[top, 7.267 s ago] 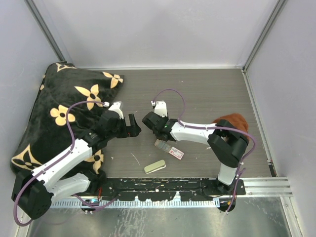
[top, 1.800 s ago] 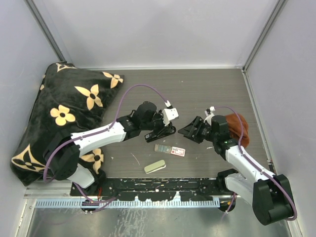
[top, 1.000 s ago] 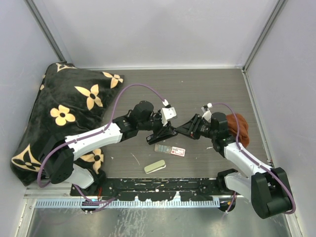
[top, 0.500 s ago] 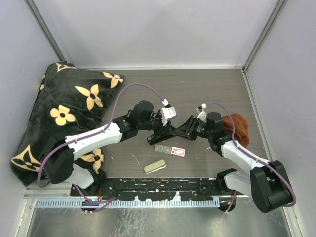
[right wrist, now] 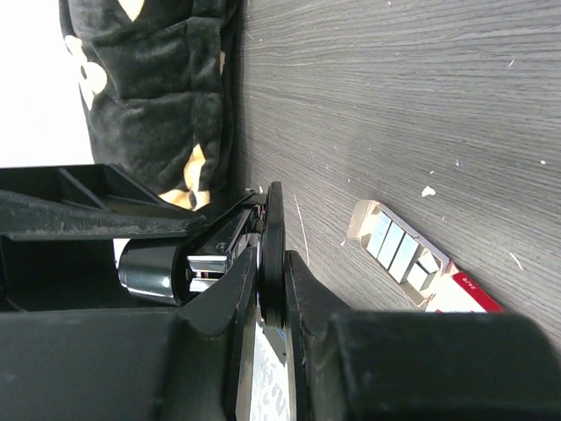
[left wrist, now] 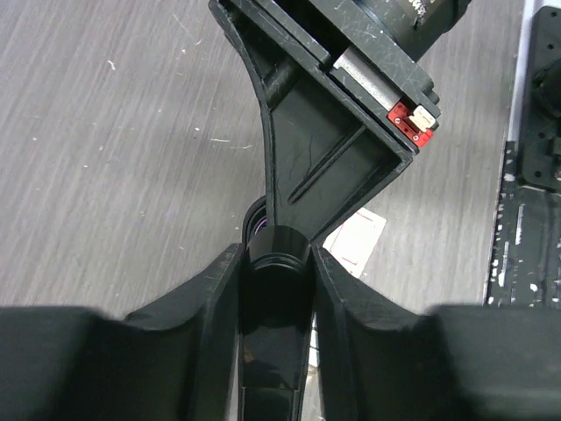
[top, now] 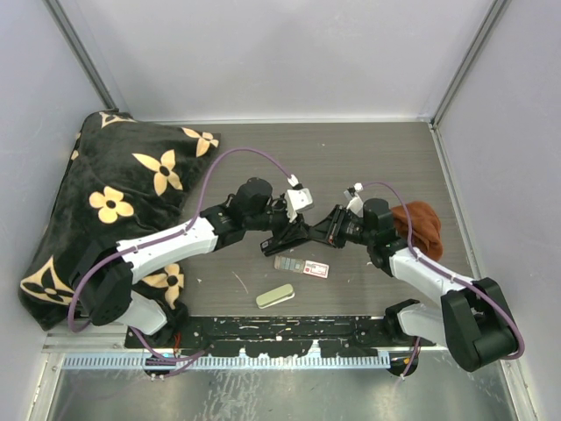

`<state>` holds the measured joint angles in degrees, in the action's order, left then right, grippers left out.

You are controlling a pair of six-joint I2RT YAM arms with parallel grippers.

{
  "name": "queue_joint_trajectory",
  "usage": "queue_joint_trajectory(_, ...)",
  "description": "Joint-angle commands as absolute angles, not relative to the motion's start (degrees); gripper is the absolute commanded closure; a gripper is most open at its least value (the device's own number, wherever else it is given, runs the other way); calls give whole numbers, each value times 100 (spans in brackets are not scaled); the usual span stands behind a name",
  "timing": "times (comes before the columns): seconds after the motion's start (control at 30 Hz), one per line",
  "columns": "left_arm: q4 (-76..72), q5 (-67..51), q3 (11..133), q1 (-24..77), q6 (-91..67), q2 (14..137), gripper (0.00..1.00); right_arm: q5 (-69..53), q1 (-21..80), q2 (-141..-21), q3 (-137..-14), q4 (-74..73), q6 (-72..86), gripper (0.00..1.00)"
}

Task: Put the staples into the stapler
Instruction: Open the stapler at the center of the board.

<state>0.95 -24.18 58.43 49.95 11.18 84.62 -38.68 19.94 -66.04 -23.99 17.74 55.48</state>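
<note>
**A:** Where are the staples [top: 287, 262]?

**B:** On the worktop [top: 368, 167], in the slid-out tray of their red-and-white box [top: 314, 270]. They sit just on the near side of both end effectors, and neither touches them.

**A:** And the grips?

**B:** The left end effector [top: 282, 239] is clamped on the black stapler [right wrist: 166, 263]. The right end effector [right wrist: 270, 272] is nearly closed, pinching the stapler's thin arm.
</note>
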Motion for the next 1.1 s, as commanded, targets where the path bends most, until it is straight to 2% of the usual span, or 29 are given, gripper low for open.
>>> queue_joint_trajectory(0.0, -449, -2288, 6133, 5024, 819, 8480, 48, -3429, 2038, -6480, -2389, 2709, 5938, 99)
queue_joint_trajectory(0.03, -475, -2199, 6149, 5019, 725, 8482, 38, -3339, 2030, -6464, -2338, 2861, 5995, 99)
queue_joint_trajectory(0.1, -525, -2094, 6186, 5022, 577, 8498, 27, -3215, 2037, -6512, -2319, 3087, 6049, 100)
queue_joint_trajectory(0.13, -553, -2075, 6218, 5021, 481, 8503, 19, -3178, 2035, -6568, -2344, 3142, 6033, 100)
queue_joint_trajectory(0.2, -569, -1940, 6303, 5022, 211, 8498, 10, -3112, 2034, -6695, -2430, 3212, 5954, 99)
queue_joint_trajectory(0.27, -609, -1685, 6365, 5025, -107, 8425, 5, -3044, 2038, -6800, -2491, 3319, 5904, 100)
queue_joint_trajectory(0.43, -685, -530, 6316, 5032, -1333, 8237, 4, -2169, 2328, -6817, -2548, 3392, 5702, 100)
queue_joint_trajectory(0.5, -326, 304, 6379, 5030, -2028, 8155, 4, -1602, 2581, -6777, -2548, 3401, 5603, 99)
queue_joint_trajectory(0.73, 1060, 1634, 6834, 5266, -2832, 8327, 5, -121, 3250, -6750, -2625, 3347, 5519, 99)
queue_joint_trajectory(1.07, 1462, 1835, 7022, 5414, -3258, 8806, 6, 369, 3500, -6748, -2829, 3011, 5377, 99)
